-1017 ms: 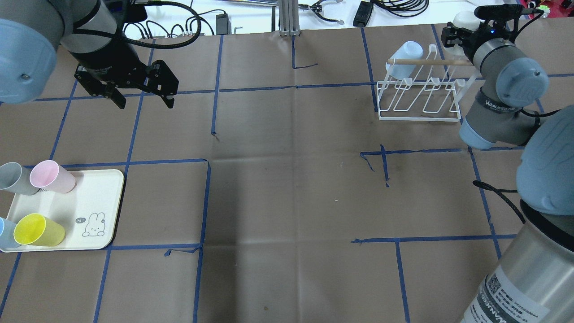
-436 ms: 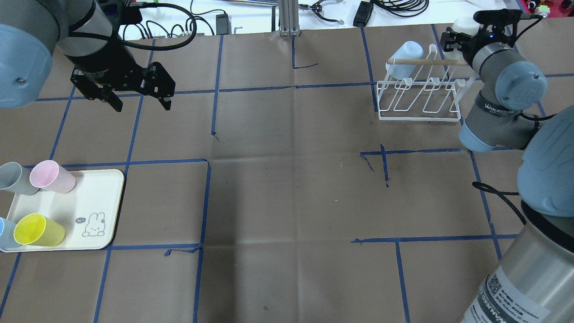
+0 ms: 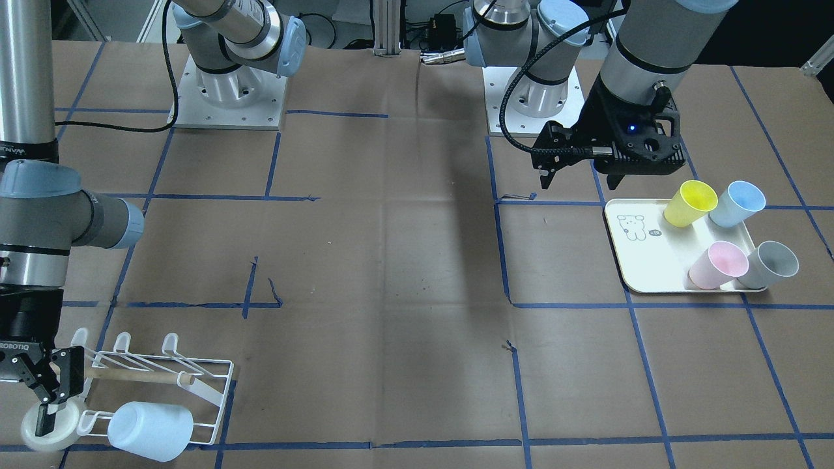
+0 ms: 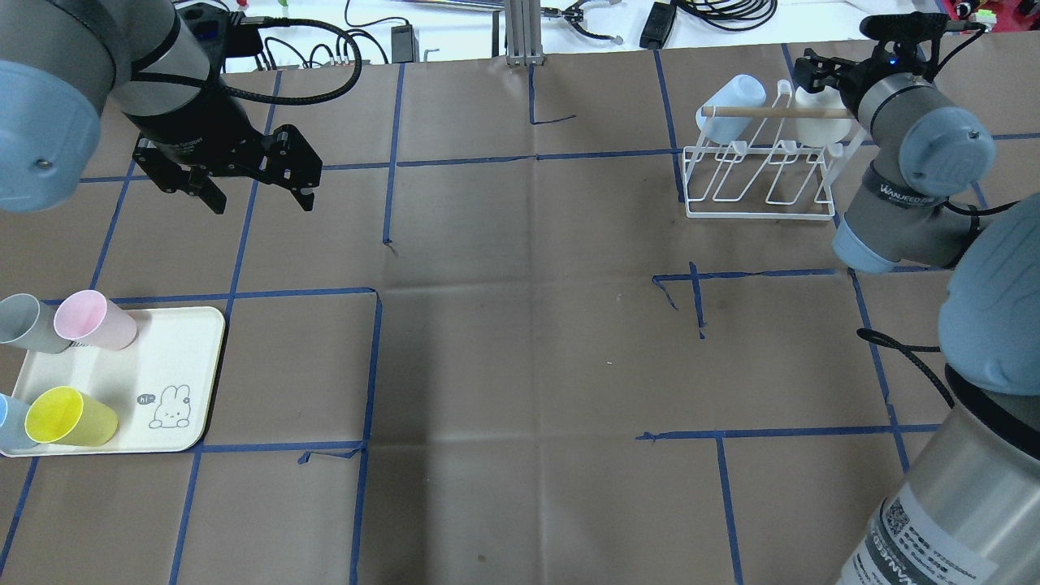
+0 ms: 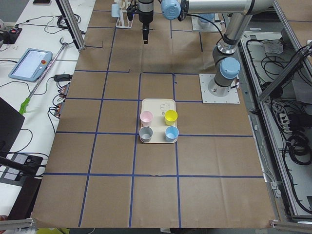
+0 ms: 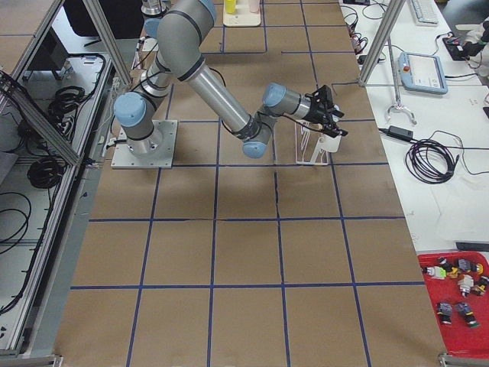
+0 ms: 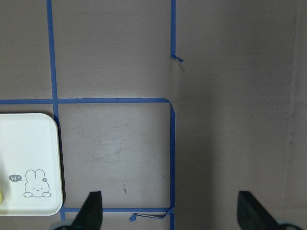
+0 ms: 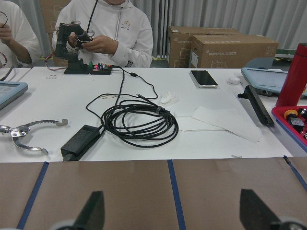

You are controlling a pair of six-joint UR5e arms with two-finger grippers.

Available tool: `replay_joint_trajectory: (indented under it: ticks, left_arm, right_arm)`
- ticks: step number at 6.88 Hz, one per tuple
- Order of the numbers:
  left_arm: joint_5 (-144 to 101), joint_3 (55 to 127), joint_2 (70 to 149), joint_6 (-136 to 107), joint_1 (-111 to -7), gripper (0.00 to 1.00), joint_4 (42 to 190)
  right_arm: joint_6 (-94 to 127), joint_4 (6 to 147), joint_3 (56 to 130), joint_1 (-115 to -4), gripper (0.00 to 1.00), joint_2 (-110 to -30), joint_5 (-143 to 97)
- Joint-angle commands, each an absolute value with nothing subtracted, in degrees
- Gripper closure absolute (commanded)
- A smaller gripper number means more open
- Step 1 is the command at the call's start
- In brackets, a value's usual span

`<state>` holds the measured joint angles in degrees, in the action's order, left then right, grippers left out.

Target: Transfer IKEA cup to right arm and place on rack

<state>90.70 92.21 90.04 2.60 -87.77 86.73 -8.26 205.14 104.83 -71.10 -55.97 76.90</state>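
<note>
Cream tray and bench clutter
Bunny-printed tray (image 4: pixel 175 349) sits lower left in the overhead view. In the right wrist view, a coiled black cable (image 8: pixel 158 111) lies mid-frame, with a phone (image 8: pixel 203 79) to its upper right.

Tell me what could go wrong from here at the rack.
1. The right gripper stands open, one finger overlapping the white cup at the end of the rack in the front view; a careless retreat could knock it.
2. Whether that cup is hooked on a prong is unclear; it might slip or roll off.
</note>
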Motion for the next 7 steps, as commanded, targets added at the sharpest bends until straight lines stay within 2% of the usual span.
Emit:
replay_joint_trajectory:
  ticks: [1, 2, 5, 7]
  left_arm:
    - [90.7, 92.3, 90.1, 2.6, -87.8, 0.00, 86.6]
    - [90.6, 92.2, 90.3, 2.6, -87.9, 0.00, 86.5]
    - [90.6, 91.7, 90.6, 2.5, -87.9, 0.00, 86.5]
    - [90.5, 91.7, 90.5, 2.5, -87.9, 0.00, 86.5]
  right_arm:
    - [-8.3, 204.8, 104.2, -71.3, 0.00, -59.2, 77.1]
    - [-8.3, 203.0, 104.2, -71.5, 0.00, -62.3, 76.6]
    - [-8.3, 184.3, 104.3, -73.1, 0.00, -70.7, 77.3]
    - [-7.6, 158.9, 104.2, -75.4, 0.00, -78.5, 78.4]
